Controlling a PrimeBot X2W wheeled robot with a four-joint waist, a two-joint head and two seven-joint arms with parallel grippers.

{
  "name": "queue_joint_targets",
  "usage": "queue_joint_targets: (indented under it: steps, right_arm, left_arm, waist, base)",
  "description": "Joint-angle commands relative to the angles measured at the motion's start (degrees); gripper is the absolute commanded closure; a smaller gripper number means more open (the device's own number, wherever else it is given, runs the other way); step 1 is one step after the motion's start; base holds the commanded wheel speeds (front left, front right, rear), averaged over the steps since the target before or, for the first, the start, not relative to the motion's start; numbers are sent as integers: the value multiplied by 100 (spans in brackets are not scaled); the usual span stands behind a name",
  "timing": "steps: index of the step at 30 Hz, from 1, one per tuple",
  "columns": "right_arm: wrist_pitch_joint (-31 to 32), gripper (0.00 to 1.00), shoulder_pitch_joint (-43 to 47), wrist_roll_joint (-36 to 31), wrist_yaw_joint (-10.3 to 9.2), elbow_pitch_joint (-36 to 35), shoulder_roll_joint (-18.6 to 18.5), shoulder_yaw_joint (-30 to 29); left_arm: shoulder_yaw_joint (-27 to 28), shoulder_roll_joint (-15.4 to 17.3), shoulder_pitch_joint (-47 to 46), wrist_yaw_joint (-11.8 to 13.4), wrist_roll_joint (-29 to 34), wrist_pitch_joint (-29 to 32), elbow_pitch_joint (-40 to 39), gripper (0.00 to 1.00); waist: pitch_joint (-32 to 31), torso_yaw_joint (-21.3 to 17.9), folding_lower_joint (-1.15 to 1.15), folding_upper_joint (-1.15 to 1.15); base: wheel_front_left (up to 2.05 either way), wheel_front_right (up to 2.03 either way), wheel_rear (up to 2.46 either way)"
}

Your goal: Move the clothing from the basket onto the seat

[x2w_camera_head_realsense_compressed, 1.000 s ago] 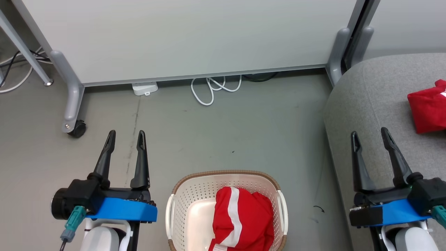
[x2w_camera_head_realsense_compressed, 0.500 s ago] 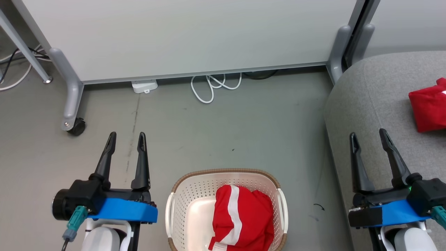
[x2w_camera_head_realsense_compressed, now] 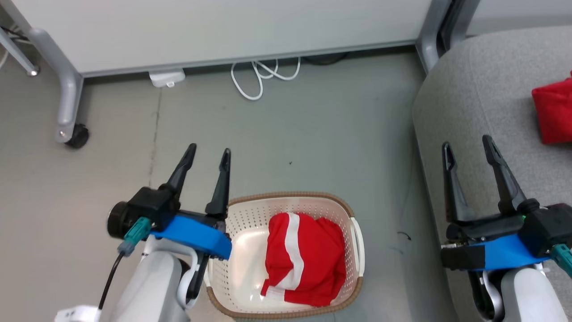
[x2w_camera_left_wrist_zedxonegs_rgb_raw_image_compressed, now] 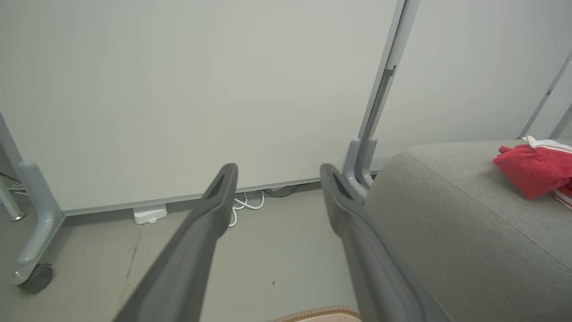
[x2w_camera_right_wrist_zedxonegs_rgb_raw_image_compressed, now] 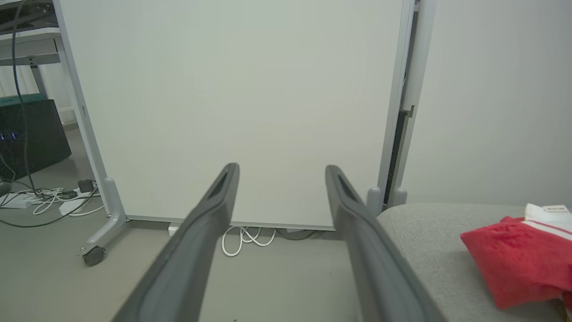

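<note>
A red garment with a broad white stripe (x2w_camera_head_realsense_compressed: pixel 304 261) lies bunched in the cream perforated basket (x2w_camera_head_realsense_compressed: pixel 243 214) on the floor. My left gripper (x2w_camera_head_realsense_compressed: pixel 209 153) is open at the basket's far left corner, fingers pointing away over the floor, nothing between them. Over the left edge of the grey seat (x2w_camera_head_realsense_compressed: pixel 482 85) my right gripper (x2w_camera_head_realsense_compressed: pixel 467 144) stands open and empty. Another red garment (x2w_camera_head_realsense_compressed: pixel 554 112) rests on the seat at the right; the left wrist view shows that garment (x2w_camera_left_wrist_zedxonegs_rgb_raw_image_compressed: pixel 534 167) and the right wrist view shows it (x2w_camera_right_wrist_zedxonegs_rgb_raw_image_compressed: pixel 514 261) too.
A white partition on grey wheeled legs (x2w_camera_head_realsense_compressed: pixel 67 107) stands across the back. A looped white cable (x2w_camera_head_realsense_compressed: pixel 254 78) and a white box (x2w_camera_head_realsense_compressed: pixel 165 78) lie on the floor at its foot. Bare grey floor stretches between the basket and the partition.
The head camera has tilted down, shifting the whole picture. My left gripper has swung right and down to the basket's left rim. The right gripper holds nearly the same place.
</note>
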Motion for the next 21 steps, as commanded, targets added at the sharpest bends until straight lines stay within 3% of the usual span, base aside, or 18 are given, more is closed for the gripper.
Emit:
queue_joint_targets:
  steps: [1,8,21]
  right_arm:
    - [3,0,-115,-30,3,-35,5,11]
    - [3,0,-433,-137,3,-142,5,57]
    - [3,0,-1034,-310,3,-441,5,170]
  left_arm:
    - [-89,43,-185,-12,-84,-16,139,0]
    - [-967,208,-916,-12,-507,-17,1099,0]
    - [-2496,159,-2100,-11,-1231,-17,2812,0]
  waist:
    - [225,-65,0,0]
    - [882,-192,0,0]
    - [2185,-380,0,0]
  base:
    - [0,0,0]
    - [0,0,0]
    - [0,0,0]
